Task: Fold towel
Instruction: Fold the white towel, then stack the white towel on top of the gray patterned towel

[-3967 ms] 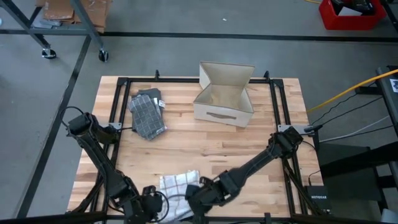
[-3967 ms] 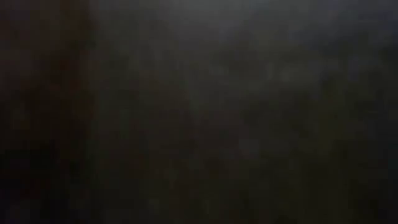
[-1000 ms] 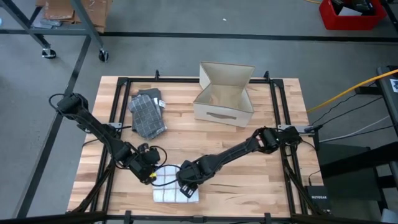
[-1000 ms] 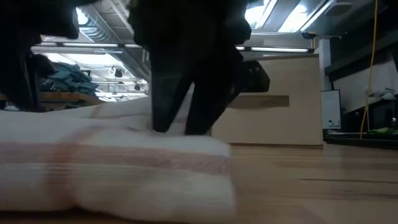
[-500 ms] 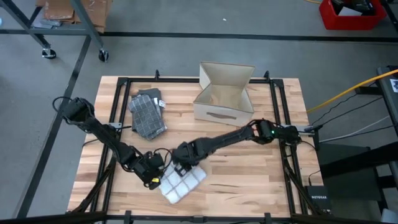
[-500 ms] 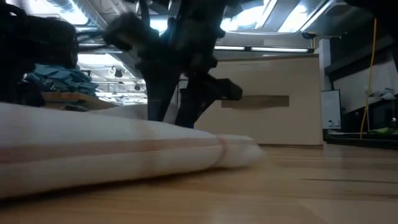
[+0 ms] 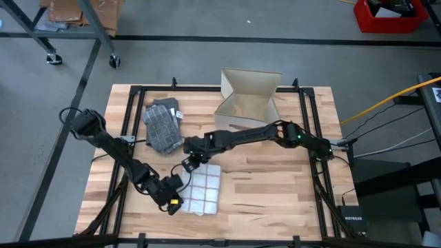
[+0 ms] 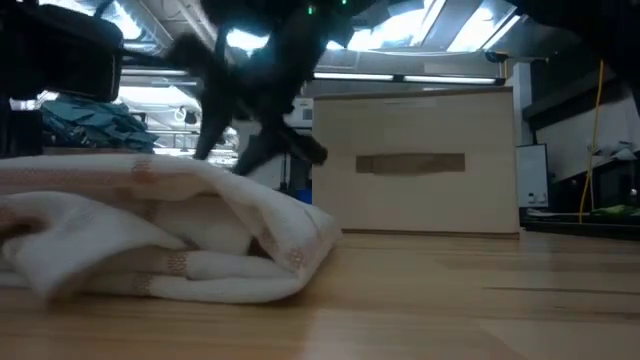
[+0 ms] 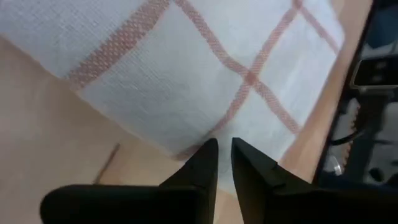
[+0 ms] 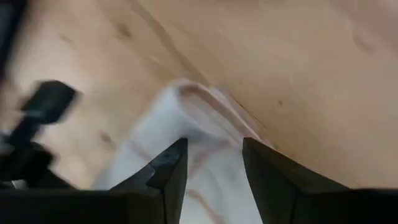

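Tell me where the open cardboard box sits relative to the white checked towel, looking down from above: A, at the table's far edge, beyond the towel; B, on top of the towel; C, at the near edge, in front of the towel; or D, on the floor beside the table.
A: in the high view the cardboard box stands at the table's far edge, apart from the white checked towel lying nearer the front.

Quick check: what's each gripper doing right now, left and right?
Left gripper: nearly shut, at the white checked towel's edge; grip unclear.
Right gripper: open above the towel, holding nothing.
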Robot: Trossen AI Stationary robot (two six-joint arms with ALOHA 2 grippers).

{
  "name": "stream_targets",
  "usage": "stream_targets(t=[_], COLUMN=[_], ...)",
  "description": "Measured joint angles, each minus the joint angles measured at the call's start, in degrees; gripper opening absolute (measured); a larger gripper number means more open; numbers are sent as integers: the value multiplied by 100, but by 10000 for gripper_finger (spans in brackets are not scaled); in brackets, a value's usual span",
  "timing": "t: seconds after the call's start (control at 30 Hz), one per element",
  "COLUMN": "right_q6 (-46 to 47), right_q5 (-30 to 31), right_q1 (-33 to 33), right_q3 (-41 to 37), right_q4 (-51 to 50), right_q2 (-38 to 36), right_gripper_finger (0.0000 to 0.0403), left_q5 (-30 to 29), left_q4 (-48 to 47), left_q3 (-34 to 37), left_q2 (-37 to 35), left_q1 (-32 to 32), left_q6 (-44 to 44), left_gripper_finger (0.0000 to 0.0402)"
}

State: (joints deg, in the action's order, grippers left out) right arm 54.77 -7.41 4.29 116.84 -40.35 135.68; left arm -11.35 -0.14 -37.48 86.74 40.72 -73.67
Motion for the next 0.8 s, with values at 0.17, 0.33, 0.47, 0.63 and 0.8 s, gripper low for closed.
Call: stream_targets(t=[0.17,0.33,0.47,0.63,0.8], right_q6=[-384,-648,-730,-816,-532], right_q5=[51,375,547,941,1067], right_q1=[-28,-19,22,226,587], right_q3=[414,896,1364,1804,1752], right_q4=[-176,-902,-1779,-2539,-3005], right_q2=[-279,-530,-727,-995,-1470], right_gripper_finger=[159,159,159,159,159], left_q5=[-23,-42,-82,-526,-661], left_q4=[-9,-73,-123,-667,-1102], left_q3=[-2,-9,-9,-9,-9], left_q2=[-303,-912,-1519,-2418,-3232], left_q1=[-40,-89,-171,-374,-625], left_q6=[66,624,1207,1672,1890], left_gripper_finger=[30,15,6,1,6])
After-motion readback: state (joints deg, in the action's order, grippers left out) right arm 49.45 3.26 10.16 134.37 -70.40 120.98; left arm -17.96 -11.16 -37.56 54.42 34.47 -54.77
